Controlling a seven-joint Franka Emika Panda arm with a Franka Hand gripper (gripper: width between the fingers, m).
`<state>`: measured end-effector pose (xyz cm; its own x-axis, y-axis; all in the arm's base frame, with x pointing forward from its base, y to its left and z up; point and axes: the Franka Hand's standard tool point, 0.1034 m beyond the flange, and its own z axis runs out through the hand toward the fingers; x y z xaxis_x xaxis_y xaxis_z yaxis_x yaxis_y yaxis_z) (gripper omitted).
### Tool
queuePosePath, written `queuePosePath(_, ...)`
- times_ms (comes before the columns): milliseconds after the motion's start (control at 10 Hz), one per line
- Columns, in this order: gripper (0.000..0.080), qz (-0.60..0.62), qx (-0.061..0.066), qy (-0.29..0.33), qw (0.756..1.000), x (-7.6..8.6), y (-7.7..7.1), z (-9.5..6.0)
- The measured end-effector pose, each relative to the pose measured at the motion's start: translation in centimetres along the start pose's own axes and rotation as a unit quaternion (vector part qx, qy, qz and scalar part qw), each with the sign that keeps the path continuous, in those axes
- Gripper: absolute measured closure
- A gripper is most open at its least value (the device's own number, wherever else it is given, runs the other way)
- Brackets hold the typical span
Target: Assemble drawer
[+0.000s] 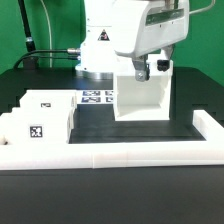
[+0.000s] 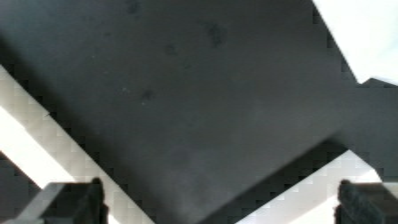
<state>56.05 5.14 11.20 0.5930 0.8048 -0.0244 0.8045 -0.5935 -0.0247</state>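
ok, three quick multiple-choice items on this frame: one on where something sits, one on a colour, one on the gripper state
1. In the exterior view, where does the drawer box stand relative to the trays?
A. toward the exterior view's left of them
B. toward the exterior view's right of them
C. on top of them

2. What colour is the table top?
A. black
B. red
C. yellow

3. The gripper is:
A. shut on a tray
B. shut on a knob
C. open, holding nothing

Answers:
1 B: the box is on the right side of the picture and the trays on the left.
2 A: the bare surface is black in both views.
3 C: the wrist view shows the fingers wide apart with only table between.
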Motion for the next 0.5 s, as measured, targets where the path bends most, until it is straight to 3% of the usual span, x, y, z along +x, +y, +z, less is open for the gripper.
queuePosePath(500, 0.015, 0.0, 0.0, 0.0, 1.0, 0.0, 0.0, 0.0)
